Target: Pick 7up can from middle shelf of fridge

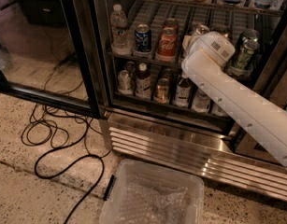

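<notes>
The fridge (89, 55) stands open, its black-framed glass door (35, 41) swung to the left. The middle shelf (161, 59) holds a water bottle (119, 29), a blue can (143, 37), a red Coca-Cola can (167, 43) and dark green cans (243, 55). A silver-grey can, the 7up can (198, 30), shows partly just above my white wrist (209, 48). My arm (246, 106) reaches in from the lower right. My gripper is hidden behind the wrist, inside the middle shelf at that can's lane.
The lower shelf holds several bottles and cans (143, 80). A slatted steel grille (180, 150) runs along the fridge base. A clear plastic bin (152, 195) with bubble wrap sits on the floor in front. Black cables (54, 134) loop on the speckled floor at left.
</notes>
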`<state>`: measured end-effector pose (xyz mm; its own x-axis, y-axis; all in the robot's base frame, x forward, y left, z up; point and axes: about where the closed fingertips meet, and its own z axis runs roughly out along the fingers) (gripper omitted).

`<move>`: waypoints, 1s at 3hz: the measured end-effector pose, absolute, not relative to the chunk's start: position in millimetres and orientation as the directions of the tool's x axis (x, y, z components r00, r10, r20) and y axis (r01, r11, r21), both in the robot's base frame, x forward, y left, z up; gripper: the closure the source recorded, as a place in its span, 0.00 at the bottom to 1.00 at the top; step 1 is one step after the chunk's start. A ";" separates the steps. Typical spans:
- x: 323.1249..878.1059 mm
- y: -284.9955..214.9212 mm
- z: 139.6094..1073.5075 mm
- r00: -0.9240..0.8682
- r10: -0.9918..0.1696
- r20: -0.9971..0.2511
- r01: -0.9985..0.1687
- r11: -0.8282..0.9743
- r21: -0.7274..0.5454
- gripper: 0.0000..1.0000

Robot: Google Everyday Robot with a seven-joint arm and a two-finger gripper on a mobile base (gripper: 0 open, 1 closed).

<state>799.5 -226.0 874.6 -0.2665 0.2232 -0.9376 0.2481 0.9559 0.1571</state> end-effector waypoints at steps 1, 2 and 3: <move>797.8 -225.9 873.8 -0.283 0.225 -0.933 0.236 0.959 0.159 1.00; 778.7 -224.4 882.1 -0.319 0.288 -0.903 0.246 0.945 0.215 1.00; 757.1 -222.3 882.2 -0.373 0.354 -0.858 0.275 0.925 0.263 1.00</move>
